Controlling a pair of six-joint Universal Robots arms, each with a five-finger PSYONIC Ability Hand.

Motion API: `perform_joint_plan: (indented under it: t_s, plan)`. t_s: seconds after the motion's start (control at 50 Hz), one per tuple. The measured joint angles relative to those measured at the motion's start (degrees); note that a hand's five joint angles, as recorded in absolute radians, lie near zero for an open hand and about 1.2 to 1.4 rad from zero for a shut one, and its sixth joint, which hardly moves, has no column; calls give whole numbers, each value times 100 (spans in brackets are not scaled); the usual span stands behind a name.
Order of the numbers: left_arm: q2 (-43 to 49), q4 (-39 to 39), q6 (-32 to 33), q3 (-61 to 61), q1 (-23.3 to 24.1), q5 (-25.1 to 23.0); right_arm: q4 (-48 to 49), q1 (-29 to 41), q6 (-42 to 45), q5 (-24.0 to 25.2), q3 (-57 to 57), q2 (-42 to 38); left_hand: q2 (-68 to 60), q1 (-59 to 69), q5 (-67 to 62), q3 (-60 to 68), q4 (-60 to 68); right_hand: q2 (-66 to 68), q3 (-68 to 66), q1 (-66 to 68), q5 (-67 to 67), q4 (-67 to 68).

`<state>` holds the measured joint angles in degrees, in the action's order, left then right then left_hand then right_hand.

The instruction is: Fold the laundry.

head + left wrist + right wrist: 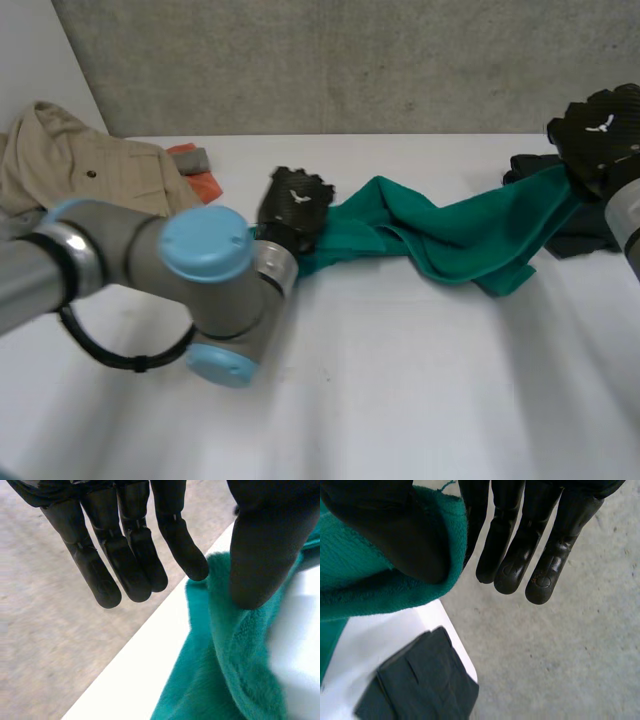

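Concrete wall (pixel 350 60) at the back, white table (pixel 400 380) in front, and a green towel (pixel 450 235) strung across the far side of it between both hands. The left hand (pixel 295 205) pinches one end. In its wrist view the hand (pixel 125 555) has mostly straight fingers, with the towel (pixel 225 655) edge nipped at the tips. The right hand (pixel 600 125) has the other end clamped the same way, with the cloth (pixel 350 575) wrapped over the thumb side of the hand (pixel 530 545). The middle sags down to the table and is bunched and twisted.

Handling guess: it looks like terry, so soft, light and floppy with no stiffness at all. It probably won't slip, but it'll droop wherever it isn't held. I'd want proper corners rather than bunched ends, or it won't lie flat to fold.

Also around are a beige shirt (pixel 80 165) at far left and a folded dark cloth (pixel 575 235) by the right hand.
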<state>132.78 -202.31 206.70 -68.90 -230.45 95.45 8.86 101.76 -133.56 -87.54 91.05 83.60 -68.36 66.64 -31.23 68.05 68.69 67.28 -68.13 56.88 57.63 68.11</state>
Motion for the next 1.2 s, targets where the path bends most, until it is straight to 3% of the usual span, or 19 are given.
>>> perform_joint_plan:
  t_s: [0.22, 0.32, 0.34, 0.38, 0.4, 0.44, 0.68, 0.82, 0.98, 1.1, 1.16, 1.2]
  plan:
    - [-2047, 38, -84, -2033, -900, 28, -544, -447, 35, 180, 71, 91, 0, 27, 0, 0, 2, 0, 0, 0, 0, 0]
    - [-2494, -2, -112, -2598, -1060, -78, -707, -480, 27, 253, 146, 113, 0, 27, 0, 0, 3, 0, 0, 0, 0, 1]
    - [-2567, -31, -122, -2747, -1076, -169, -802, -485, 15, 318, 222, 120, 155, -93, -269, -91, -98, 0, 0, 0, 0, 0]
    - [-2560, -69, -132, -2838, -1067, -281, -831, -482, 4, 346, 255, 121, 1470, -1652, 234, -1451, -1473, 0, 0, 0, 0, 0]
    - [-2466, -146, -141, -2903, -1018, -455, -855, -475, -16, 374, 298, 120, 3116, -3324, 976, -2987, -3059, 0, 0, 0, 0, 0]
    - [-2269, -248, -139, -2864, -907, -613, -857, -457, -39, 390, 336, 116, 3767, -3816, 1258, -3717, -3820, 0, 0, 0, 0, 0]
    - [-208, -523, -66, -1072, 152, -904, -806, -401, -306, 370, 512, 95, 3880, -3788, 1210, -3826, -3944, 0, 0, 0, 0, 0]
    - [992, 78, -45, 458, 324, -930, -780, -405, -402, 367, 609, 60, 3838, -3738, 1087, -3816, -3871, 0, 0, 0, 0, 0]
    - [1537, 722, 24, 1192, 300, -1008, -718, -418, -404, 368, 688, 47, 3814, -3709, 1085, -3795, -3835, 0, 0, 0, 0, 0]
    - [1663, 852, 254, 1348, 277, -1037, -660, -419, -399, 369, 724, 39, 3601, -3373, 1042, -3563, -3601, 0, 0, 0, 0, 0]
    - [1676, 837, 323, 1373, 274, -1035, -630, -417, -398, 369, 747, 35, 992, -815, -1541, -1063, -1104, 0, 0, 0, 0, 0]
    - [1671, 825, 352, 1388, 271, -1020, -616, -417, -398, 370, 762, 34, 275, -249, -2316, -268, -285, 0, 0, 0, 0, 1]
